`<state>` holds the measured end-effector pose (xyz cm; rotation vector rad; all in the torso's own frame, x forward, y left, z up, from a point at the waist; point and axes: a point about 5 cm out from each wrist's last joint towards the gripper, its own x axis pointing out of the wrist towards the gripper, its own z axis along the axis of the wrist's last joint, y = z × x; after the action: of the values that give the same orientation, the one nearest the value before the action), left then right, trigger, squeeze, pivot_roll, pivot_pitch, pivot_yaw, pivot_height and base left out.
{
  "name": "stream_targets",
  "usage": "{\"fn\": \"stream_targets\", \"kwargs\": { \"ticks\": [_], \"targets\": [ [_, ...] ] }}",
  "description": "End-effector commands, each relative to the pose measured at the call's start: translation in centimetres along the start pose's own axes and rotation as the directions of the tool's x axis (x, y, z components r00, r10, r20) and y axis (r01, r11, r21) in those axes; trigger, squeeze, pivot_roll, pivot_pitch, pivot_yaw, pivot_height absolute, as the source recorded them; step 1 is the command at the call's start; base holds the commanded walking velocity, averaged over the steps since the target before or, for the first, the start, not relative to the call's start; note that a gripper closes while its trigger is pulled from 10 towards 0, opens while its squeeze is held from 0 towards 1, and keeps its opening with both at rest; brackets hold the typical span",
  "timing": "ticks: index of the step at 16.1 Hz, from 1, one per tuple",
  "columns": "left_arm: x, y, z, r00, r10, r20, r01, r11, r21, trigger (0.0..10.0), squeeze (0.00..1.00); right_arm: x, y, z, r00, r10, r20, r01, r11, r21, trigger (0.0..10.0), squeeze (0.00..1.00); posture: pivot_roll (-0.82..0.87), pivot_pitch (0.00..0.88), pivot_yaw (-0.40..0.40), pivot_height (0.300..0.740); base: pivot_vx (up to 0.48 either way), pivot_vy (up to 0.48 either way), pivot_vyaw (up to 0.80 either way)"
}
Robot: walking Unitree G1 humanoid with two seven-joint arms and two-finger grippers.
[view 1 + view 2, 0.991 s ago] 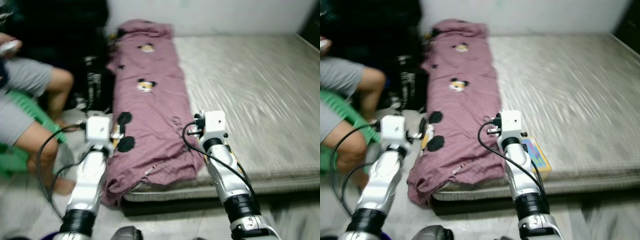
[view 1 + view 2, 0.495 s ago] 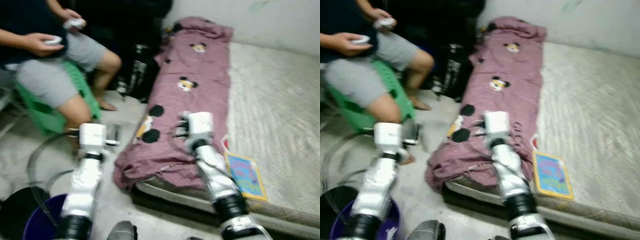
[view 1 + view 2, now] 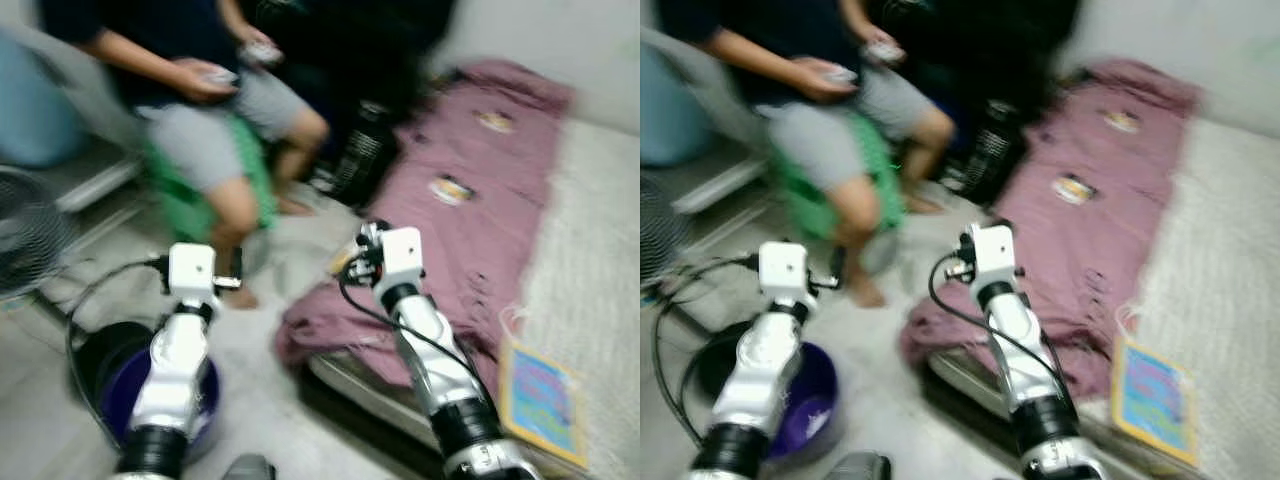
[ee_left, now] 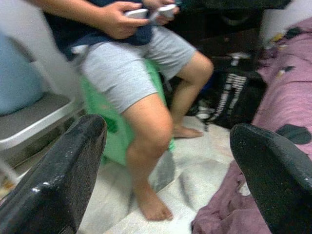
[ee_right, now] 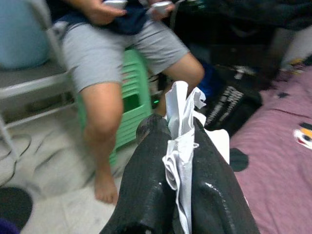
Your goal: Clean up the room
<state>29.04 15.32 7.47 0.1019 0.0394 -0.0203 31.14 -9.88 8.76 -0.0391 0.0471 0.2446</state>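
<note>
My right gripper [image 5: 178, 127] is shut on a crumpled piece of white paper [image 5: 181, 109] that sticks out between its black fingers. In the head views that gripper [image 3: 364, 252] is held up over the near corner of the purple blanket [image 3: 470, 220]. Raised over the floor, my left gripper [image 4: 168, 134] is open, with nothing between its fingers [image 4: 63, 170]. Below my left arm, a purple bin [image 3: 205, 395] stands on the floor beside a black round thing [image 3: 95, 350].
A person in grey shorts [image 3: 215, 150] sits on a green stool [image 3: 255, 190] ahead, hands holding small controllers. A fan [image 3: 25, 235] is at the far left, a black bag [image 3: 360, 165] by the mattress [image 3: 600, 260], and a colourful book [image 3: 540, 395] on its edge.
The whole picture has swung left: the bed slid to the right, and the person, fan and purple bin came into view. Both arms keep the same pose, the paper still held.
</note>
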Motion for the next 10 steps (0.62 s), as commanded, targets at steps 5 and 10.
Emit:
{"fn": "stream_targets", "kwargs": {
  "ticks": [5,10],
  "targets": [
    [0.17,0.38,-0.05,1.000,0.031,0.000,-0.031,0.999,0.008,10.0,0.00,0.11,0.09,0.08,1.000,-0.002,0.013,0.003,1.000,-0.026,10.0,0.00,0.07,0.000,-0.014,0.740,0.000,0.000,0.77],
    [0.65,0.06,0.25,1.000,0.013,0.010,-0.013,1.000,0.025,10.0,0.00,0.41,0.53,0.34,0.999,0.025,0.025,-0.024,0.999,-0.049,10.0,0.00,0.07,0.000,-0.013,0.740,0.000,0.000,0.80]
  ]
}}
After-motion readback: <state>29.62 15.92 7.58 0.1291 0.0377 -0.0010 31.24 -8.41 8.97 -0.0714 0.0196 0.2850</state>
